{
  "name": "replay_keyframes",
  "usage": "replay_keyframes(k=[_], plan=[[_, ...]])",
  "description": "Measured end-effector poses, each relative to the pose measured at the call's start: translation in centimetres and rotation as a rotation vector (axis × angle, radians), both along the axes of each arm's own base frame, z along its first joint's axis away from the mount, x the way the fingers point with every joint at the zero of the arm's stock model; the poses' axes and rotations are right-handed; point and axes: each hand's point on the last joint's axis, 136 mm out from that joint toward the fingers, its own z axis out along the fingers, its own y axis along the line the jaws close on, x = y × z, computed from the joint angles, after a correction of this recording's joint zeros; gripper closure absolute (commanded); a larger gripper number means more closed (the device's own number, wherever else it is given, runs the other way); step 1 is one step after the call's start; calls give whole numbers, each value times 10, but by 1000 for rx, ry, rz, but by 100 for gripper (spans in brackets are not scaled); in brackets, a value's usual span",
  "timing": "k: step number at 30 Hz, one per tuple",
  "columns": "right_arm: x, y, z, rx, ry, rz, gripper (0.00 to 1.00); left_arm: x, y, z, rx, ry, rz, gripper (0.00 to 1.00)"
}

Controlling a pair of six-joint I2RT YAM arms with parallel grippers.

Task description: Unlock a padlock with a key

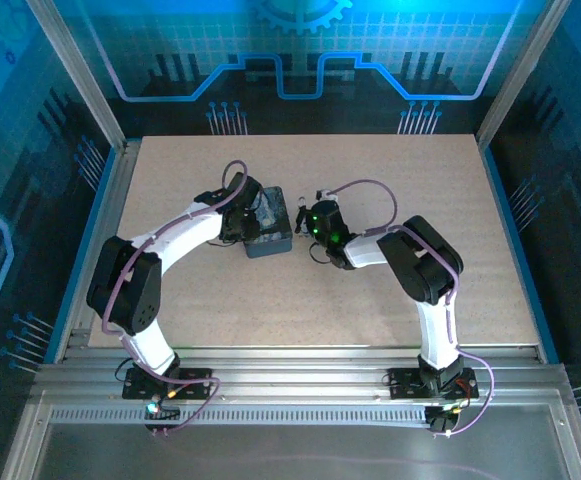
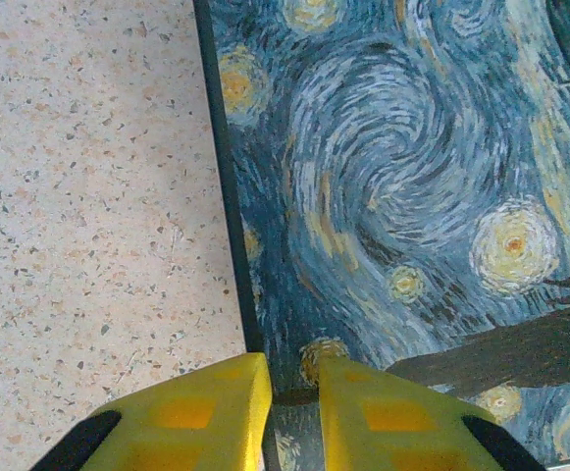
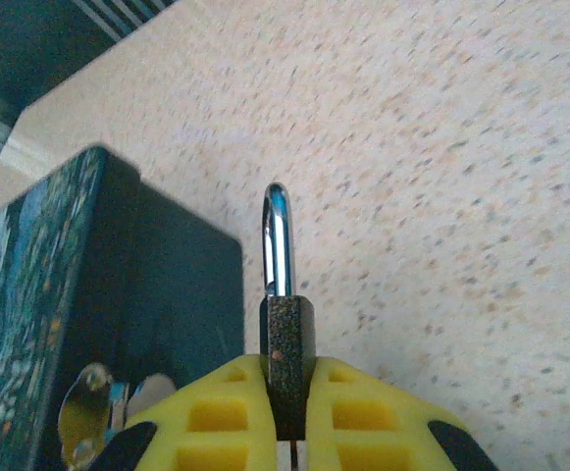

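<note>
- While the right gripper [image 3: 289, 388] clamps its dark speckled body from both sides, the padlock [image 3: 286, 339] stands on edge between the yellow fingers [image 3: 216, 417]. Its bright shackle points away from the wrist, seen edge-on, so I cannot tell whether it is latched.
- Near the padlock's left stands the tin [image 3: 59, 314], its dark side wall facing the lock, with a strip of worktop [image 3: 441, 196] showing between them.
- At the tin's lower corner a silvery metal tab [image 3: 88, 422] sticks out; too little of it shows to say what it is.
- In the top view, tin and padlock sit a little left of the worktop's middle, well clear of all four edges.
- The left gripper [image 2: 294, 383] is at the tin's other side — its fingers are drawn narrow and held above the tin, which shows through the gap between them, and the swirly painted lid spreads beyond.
- The left arm [image 1: 170, 245] and the right arm [image 1: 415, 260] both bend in from the worktop's near edge.
</note>
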Motion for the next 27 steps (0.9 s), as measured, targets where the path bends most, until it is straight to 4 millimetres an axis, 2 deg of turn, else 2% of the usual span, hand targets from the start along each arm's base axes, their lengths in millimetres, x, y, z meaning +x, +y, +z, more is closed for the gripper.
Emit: replay_keyframes(k=[5, 9, 11, 14, 15, 17, 19, 20, 21, 22, 23, 27], plan=[[-3, -25, 9, -29, 4, -83, 99, 0, 1, 1, -34, 8, 7, 73], [-13, -48, 26, -78, 15, -104, 98, -1, -2, 4, -59, 11, 0, 62], [-18, -61, 29, -108, 31, -108, 92, -4, -2, 3, -64, 22, -1, 57], [-33, -84, 20, -176, 72, -105, 61, -12, 0, 1, -58, 57, -1, 51], [-41, -93, 13, -207, 96, -99, 54, -13, 1, 2, -57, 62, 0, 50], [-58, -105, 1, -269, 137, -76, 47, -16, 4, 5, -55, 64, 5, 49], [-73, -112, -2, -324, 155, -25, 43, -17, 9, 13, -59, 53, 14, 48], [-79, -112, 0, -345, 154, 5, 41, -17, 11, 18, -63, 45, 19, 47], [-83, -110, 6, -356, 140, 43, 34, -17, 14, 24, -68, 31, 26, 47], [-86, -106, 15, -358, 119, 83, 7, -16, 16, 30, -73, 17, 32, 46], [-88, -101, 25, -351, 97, 121, 0, -16, 19, 35, -79, 2, 39, 46], [-93, -72, 62, -301, 15, 293, 0, -15, 29, 50, -101, -36, 81, 46]])
